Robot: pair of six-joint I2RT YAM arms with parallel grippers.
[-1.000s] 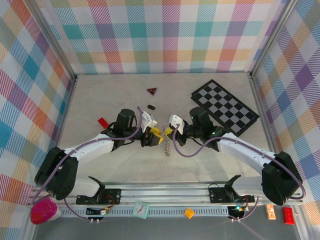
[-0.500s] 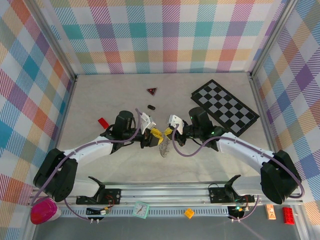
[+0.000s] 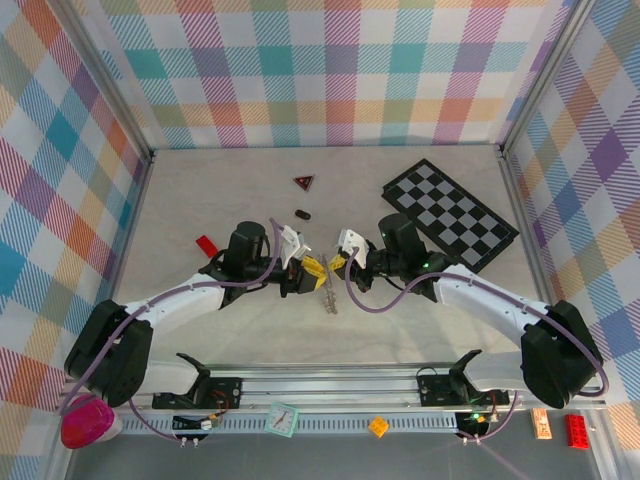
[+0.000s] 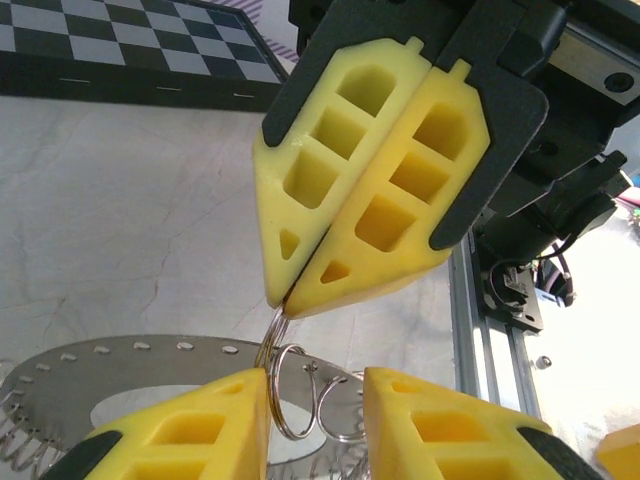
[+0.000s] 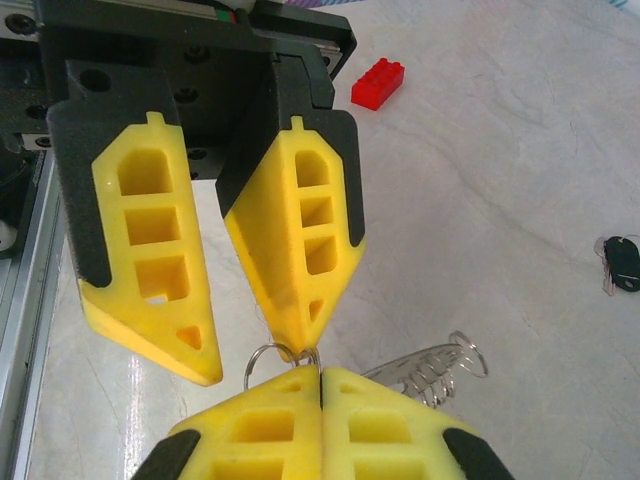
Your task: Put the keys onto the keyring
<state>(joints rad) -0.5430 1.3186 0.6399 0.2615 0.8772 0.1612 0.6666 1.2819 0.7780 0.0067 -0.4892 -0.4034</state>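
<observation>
My right gripper (image 3: pixel 337 263) (image 5: pixel 320 372) is shut on a small wire ring at the top of the keyring (image 3: pixel 328 298), which hangs below it just above the table. The keyring is a thin silvery plate with holes (image 4: pixel 100 375) (image 5: pixel 425 368). Small wire rings (image 5: pixel 432 385) form a fringe of tiny silvery loops along its edge. My left gripper (image 3: pixel 314 267) (image 4: pixel 315 385) faces the right one tip to tip, its jaws a short way apart. Two wire rings (image 4: pixel 300 395) hang between its fingers, and one touches the left finger (image 4: pixel 190 425). In the left wrist view the right gripper (image 4: pixel 285 300) pinches the ring from above.
A black-and-white chequered board (image 3: pixel 450 213) lies at the back right. A dark red triangle (image 3: pixel 303 182) and a small black oval piece (image 3: pixel 301 213) (image 5: pixel 622 262) lie behind the grippers. A red brick (image 3: pixel 206 244) (image 5: pixel 378 82) sits to the left. The metal rail (image 3: pixel 330 385) runs along the near edge.
The left jaws have narrowed around the hanging rings. The bunch below the grippers swung a little and hangs straight again. The right gripper has stayed shut in place.
</observation>
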